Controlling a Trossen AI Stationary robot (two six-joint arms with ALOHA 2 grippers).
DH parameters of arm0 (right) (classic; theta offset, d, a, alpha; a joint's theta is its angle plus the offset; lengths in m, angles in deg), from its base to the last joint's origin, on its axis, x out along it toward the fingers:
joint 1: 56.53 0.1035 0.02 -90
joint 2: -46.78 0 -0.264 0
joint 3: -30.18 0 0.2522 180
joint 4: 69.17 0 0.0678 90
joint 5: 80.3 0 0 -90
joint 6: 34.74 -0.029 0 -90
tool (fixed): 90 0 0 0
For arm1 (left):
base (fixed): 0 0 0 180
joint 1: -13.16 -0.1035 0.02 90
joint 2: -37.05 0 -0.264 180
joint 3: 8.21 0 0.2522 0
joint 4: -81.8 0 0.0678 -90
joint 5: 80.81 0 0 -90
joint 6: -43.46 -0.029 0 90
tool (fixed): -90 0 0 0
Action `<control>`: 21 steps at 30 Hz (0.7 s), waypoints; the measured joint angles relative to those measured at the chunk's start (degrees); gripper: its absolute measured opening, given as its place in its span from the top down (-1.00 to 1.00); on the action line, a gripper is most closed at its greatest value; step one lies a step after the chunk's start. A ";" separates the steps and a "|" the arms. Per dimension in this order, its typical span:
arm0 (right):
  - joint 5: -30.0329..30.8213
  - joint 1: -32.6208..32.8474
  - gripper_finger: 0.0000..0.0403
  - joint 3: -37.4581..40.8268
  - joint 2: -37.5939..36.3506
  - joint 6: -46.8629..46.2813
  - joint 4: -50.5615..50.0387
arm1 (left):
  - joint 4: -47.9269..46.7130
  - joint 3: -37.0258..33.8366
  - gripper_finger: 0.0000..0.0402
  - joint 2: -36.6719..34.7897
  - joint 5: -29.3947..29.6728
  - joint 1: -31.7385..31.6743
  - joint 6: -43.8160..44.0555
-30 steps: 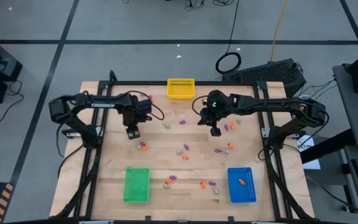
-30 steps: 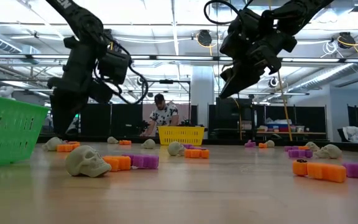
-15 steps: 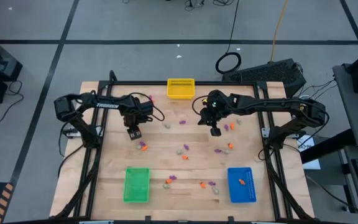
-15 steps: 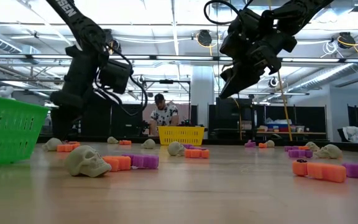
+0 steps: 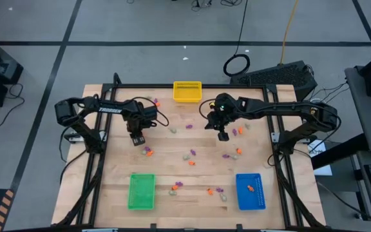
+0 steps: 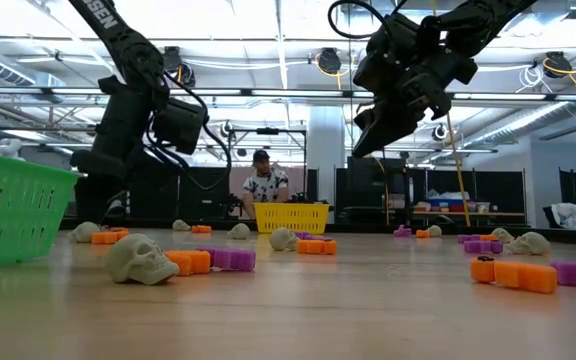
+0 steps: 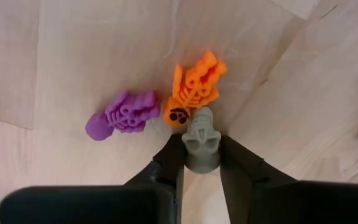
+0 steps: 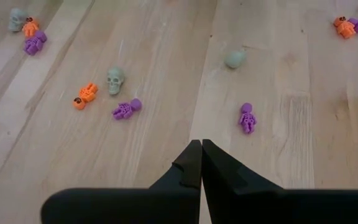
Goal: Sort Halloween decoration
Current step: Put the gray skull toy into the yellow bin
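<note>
left gripper (image 7: 201,163): over the left-centre of the table, fingers clamped on a pale grey-tan skull (image 7: 202,138); skull sits between the two fingertips.
beside the skull: orange skeleton (image 7: 194,87) touching its far end, purple skeleton (image 7: 122,115) just beside the orange one, both lying flat on the wood.
left gripper, high view (image 5: 136,138): just far side of the small orange/purple cluster (image 5: 148,152).
right gripper (image 8: 201,163): fingers pressed together, nothing in them; raised off the table near its far centre (image 5: 222,135).
right wrist sight: skull (image 8: 115,79), orange piece (image 8: 85,95), purple skeleton (image 8: 126,109) near each other; another purple skeleton (image 8: 247,118) apart; grey trinket (image 8: 235,58) farther off.
Halloween decoration: trinkets scattered over the table (image 5: 166,174), mostly centre and near side; low view shows a skull (image 6: 138,258) with orange (image 6: 190,262) and purple (image 6: 232,259) pieces beside it.
green bin (image 5: 142,191): near left, contents cannot tell.
blue bin (image 5: 250,191): near right, one orange piece (image 5: 250,189) inside.
yellow bin (image 5: 187,91): far centre edge.
person (image 6: 264,186): behind the table, beyond the yellow bin.
</note>
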 joint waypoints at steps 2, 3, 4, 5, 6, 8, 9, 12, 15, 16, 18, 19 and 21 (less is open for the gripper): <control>0.01 0.00 1.00 0.00 0.00 0.00 0.00 | 0.04 -0.04 0.71 0.04 0.00 0.00 -0.01; 0.01 0.00 1.00 0.00 0.00 0.00 0.02 | 0.03 -0.04 0.71 0.04 -0.02 0.00 -0.02; 0.01 0.00 1.00 0.00 0.00 0.00 0.02 | -0.06 0.05 0.72 0.04 -0.02 0.00 -0.02; 0.01 0.00 1.00 0.00 0.00 0.00 0.02 | -0.24 0.24 0.72 0.04 -0.03 0.01 -0.02; 0.01 0.00 1.00 0.00 0.00 0.00 0.02 | -0.60 0.58 0.72 0.06 -0.04 0.07 0.01; 0.01 0.00 1.00 0.00 0.00 0.00 0.02 | -1.37 1.16 0.73 -0.30 -0.03 0.36 0.29; 0.02 -0.01 1.00 0.00 0.00 0.00 0.02 | -1.53 1.64 0.73 -0.65 -0.30 0.62 0.40; 0.03 -0.02 1.00 -0.02 0.00 0.07 0.02 | -2.97 3.67 0.73 -2.90 -1.84 1.14 0.82; 0.03 -0.02 1.00 -0.02 0.00 0.48 0.02 | -4.02 5.65 0.73 -4.92 -3.37 1.36 2.63; 0.03 -0.02 1.00 -0.02 0.00 0.57 0.03 | -3.97 6.44 0.73 -5.72 -3.81 1.39 3.34; 0.03 -0.02 1.00 -0.02 0.00 0.63 0.04 | -4.03 8.23 0.73 -6.91 -4.33 1.40 4.26; 0.03 -0.02 1.00 -0.02 0.00 0.64 0.04 | -4.07 9.35 0.73 -7.18 -4.37 1.40 4.79; 0.03 -0.02 1.00 -0.02 0.00 0.66 0.06 | -4.04 12.17 0.73 -7.38 -4.35 1.35 4.96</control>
